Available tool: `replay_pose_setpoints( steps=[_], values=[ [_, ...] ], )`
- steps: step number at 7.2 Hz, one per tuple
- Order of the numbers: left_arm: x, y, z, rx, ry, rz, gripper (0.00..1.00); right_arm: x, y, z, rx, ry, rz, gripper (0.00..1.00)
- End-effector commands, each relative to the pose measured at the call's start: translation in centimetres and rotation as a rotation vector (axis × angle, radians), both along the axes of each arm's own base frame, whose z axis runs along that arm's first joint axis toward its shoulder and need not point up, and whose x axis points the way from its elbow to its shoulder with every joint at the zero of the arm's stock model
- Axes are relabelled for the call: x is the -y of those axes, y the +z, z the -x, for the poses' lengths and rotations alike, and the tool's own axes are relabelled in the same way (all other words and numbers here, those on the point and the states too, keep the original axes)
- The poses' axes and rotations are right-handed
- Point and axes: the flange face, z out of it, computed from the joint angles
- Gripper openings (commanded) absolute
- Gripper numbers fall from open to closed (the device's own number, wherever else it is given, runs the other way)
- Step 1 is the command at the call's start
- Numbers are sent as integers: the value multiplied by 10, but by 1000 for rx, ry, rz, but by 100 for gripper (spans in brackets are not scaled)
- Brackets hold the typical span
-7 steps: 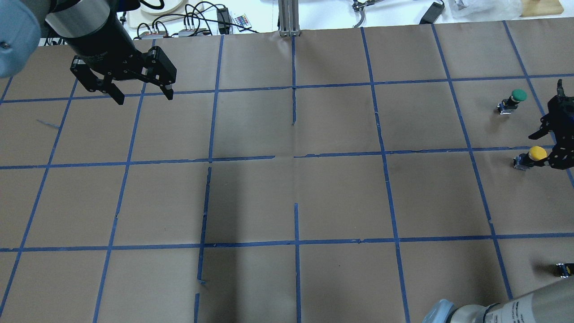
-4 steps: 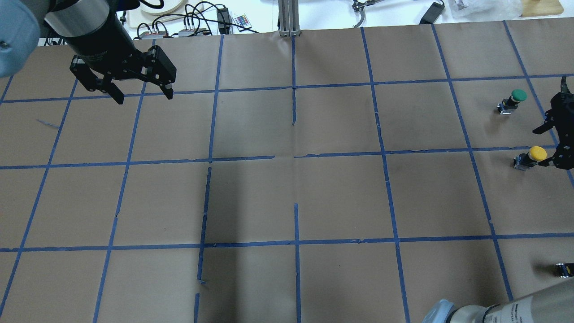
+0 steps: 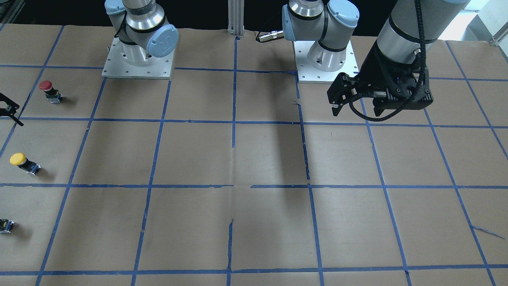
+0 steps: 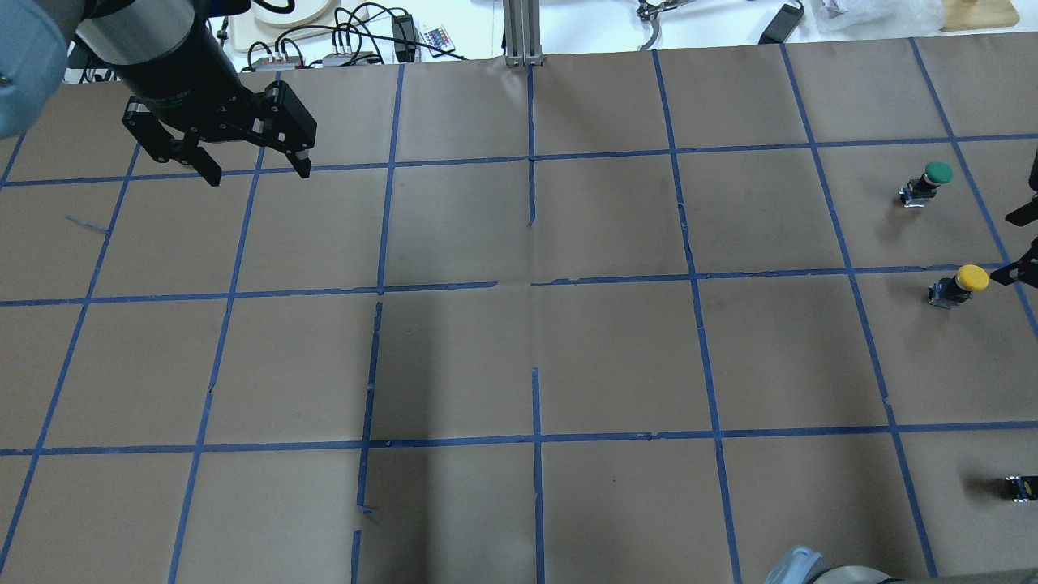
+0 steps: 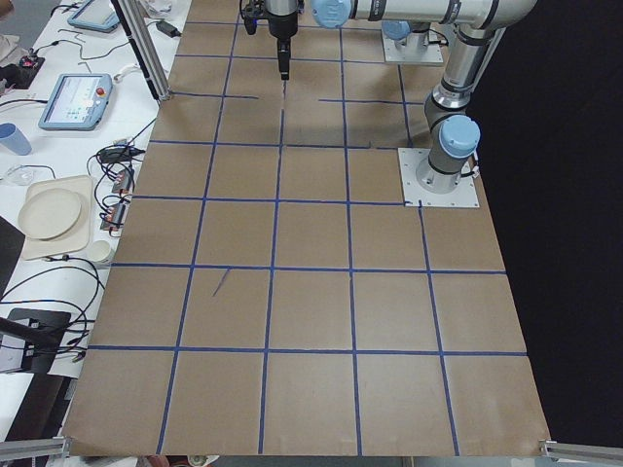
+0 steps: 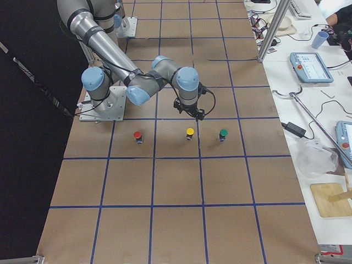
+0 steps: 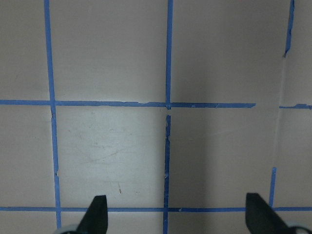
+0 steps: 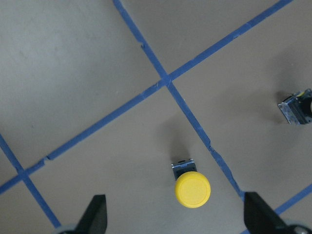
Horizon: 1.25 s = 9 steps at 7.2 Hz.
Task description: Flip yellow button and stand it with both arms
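Note:
The yellow button (image 4: 961, 284) stands on its black-grey body with its cap up, near the table's right edge. It also shows in the front view (image 3: 22, 162), the right side view (image 6: 190, 133) and the right wrist view (image 8: 192, 187). My right gripper (image 4: 1020, 245) is open and empty, half out of the overhead view, just right of the button and clear of it. In the right side view it (image 6: 190, 110) hangs above the button. My left gripper (image 4: 259, 174) is open and empty, high over the table's far left; the left wrist view shows only taped paper under it.
A green-capped button (image 4: 928, 182) stands one square beyond the yellow one. A red-capped button (image 3: 47, 89) stands one square nearer the robot. The table (image 4: 527, 357) is brown paper with a blue tape grid. Cables and devices lie past its far edge.
My right gripper has drawn back from the yellow button toward the right edge of the overhead view. The button stays standing in place. The left gripper has barely moved.

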Motion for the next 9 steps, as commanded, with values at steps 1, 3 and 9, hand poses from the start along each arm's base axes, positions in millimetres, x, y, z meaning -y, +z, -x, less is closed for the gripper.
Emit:
replay_pose_setpoints(
  steps=[1, 3, 9],
  values=[
    [1, 2, -2, 3, 1, 4, 100, -16, 54, -64, -5, -416, -51, 100],
    [1, 0, -2, -3, 4, 0, 100, -12, 73, -142, -29, -676, -77, 100],
    [-4, 12, -1, 6, -1, 15, 100, -59, 140, -320, 5, -1028, -139, 100]
  ],
)
